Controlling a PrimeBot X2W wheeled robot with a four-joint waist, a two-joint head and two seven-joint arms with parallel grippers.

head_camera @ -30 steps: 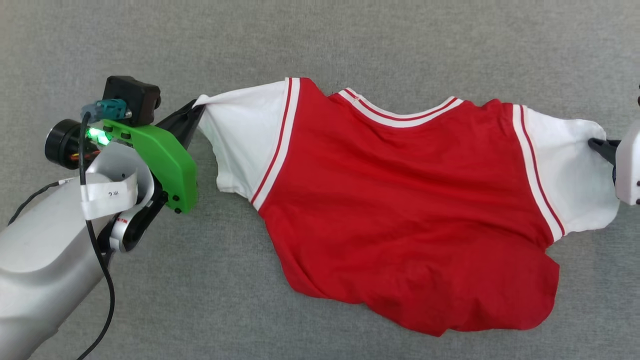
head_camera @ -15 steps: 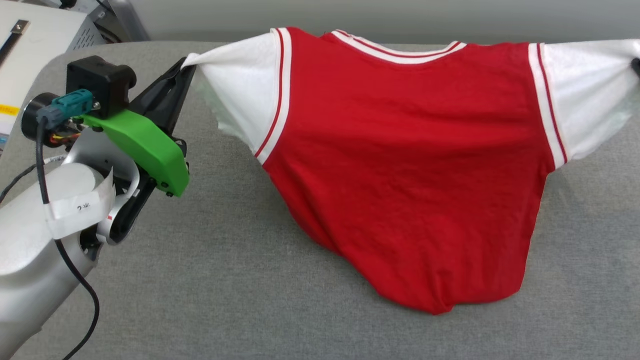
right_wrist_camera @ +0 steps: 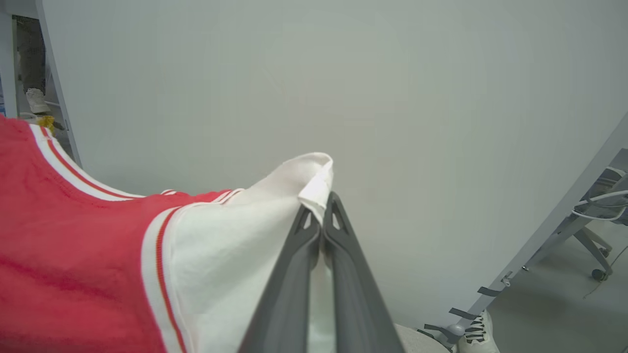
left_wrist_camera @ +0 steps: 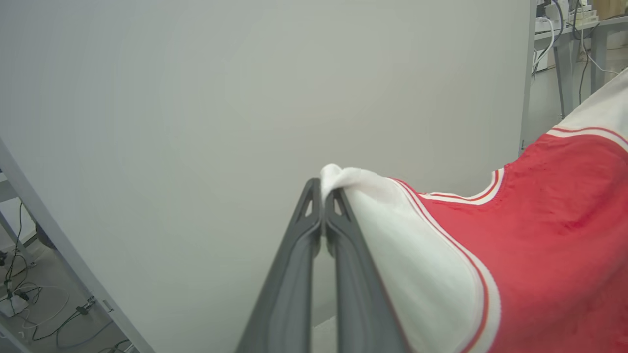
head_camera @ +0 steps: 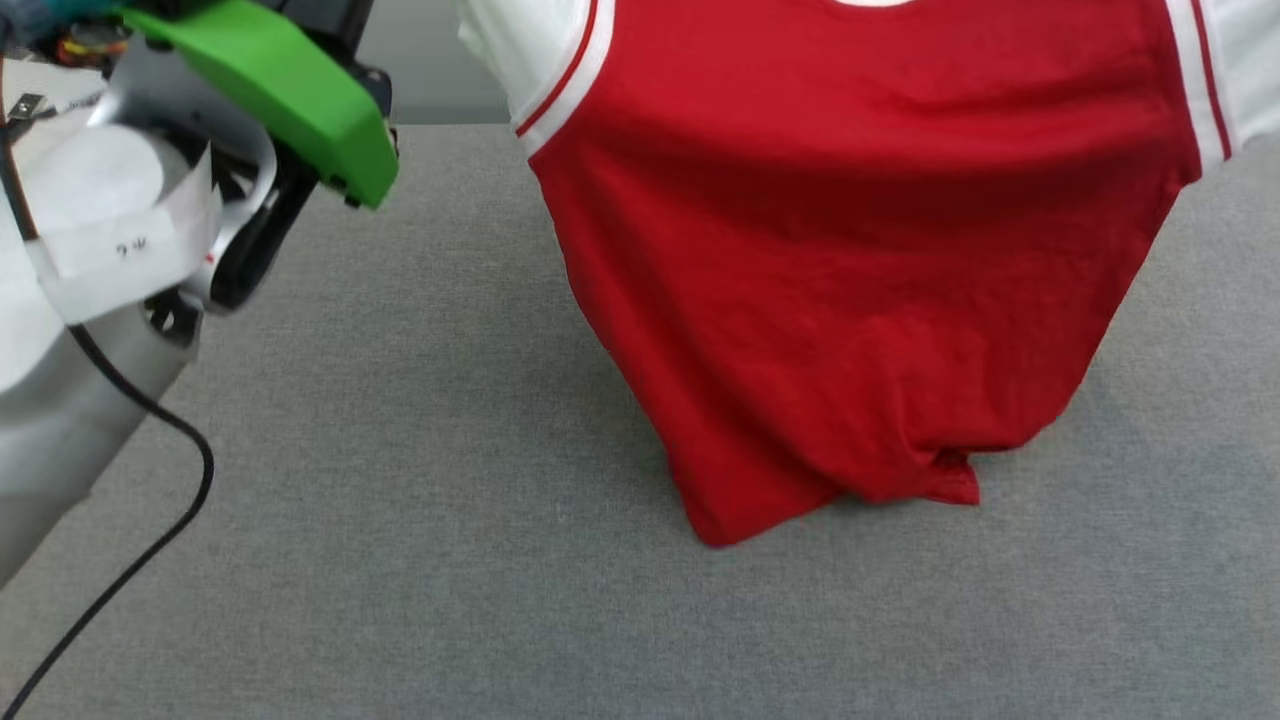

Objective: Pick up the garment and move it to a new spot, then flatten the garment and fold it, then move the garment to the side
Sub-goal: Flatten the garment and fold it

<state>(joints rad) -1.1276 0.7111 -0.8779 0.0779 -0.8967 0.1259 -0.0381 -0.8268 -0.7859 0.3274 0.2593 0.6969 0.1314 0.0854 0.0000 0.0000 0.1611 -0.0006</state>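
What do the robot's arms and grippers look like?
The left arm is pale silver-grey with a bright green cover, a white band bearing small marks and a black cable. The left gripper and right gripper each have two long dark grey tapering fingers with triangular cut-outs.

This looks like a robotics lab. A plain pale grey partition panel (left_wrist_camera: 245,98) stands behind a grey cloth-covered counter (head_camera: 400,520). Past the panel's edges are a metal-framed bench strung with cables (left_wrist_camera: 564,33), loose wires on the floor (left_wrist_camera: 19,294) and a wheeled chair base (right_wrist_camera: 591,247).
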